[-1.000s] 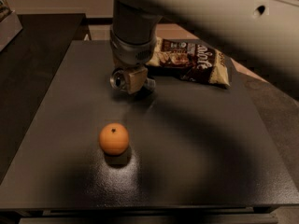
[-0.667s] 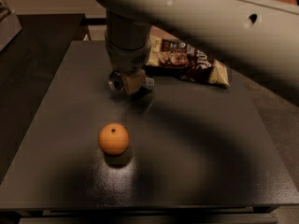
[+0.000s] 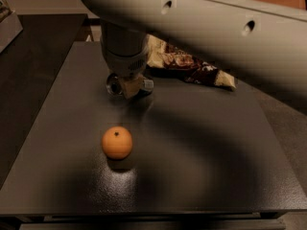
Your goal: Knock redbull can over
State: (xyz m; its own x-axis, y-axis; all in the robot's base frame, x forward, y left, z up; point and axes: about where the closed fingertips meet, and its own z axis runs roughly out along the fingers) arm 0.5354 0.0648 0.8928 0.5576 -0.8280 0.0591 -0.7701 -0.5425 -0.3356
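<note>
The gripper (image 3: 130,86) sits low over the rear left of the surface (image 3: 201,166), across the can (image 3: 114,84). Its grip state cannot be told. The orange (image 3: 117,142) lies well apart in front, with open room to the right. Gripper and can have shifted slightly left.

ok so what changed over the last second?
The gripper crept slightly left in view and toward the camera, and the redbull can at its tip shifted with it. The arm swung lower and leftward, covering more of the snack bag. The orange, the bag and the table stayed put.
</note>
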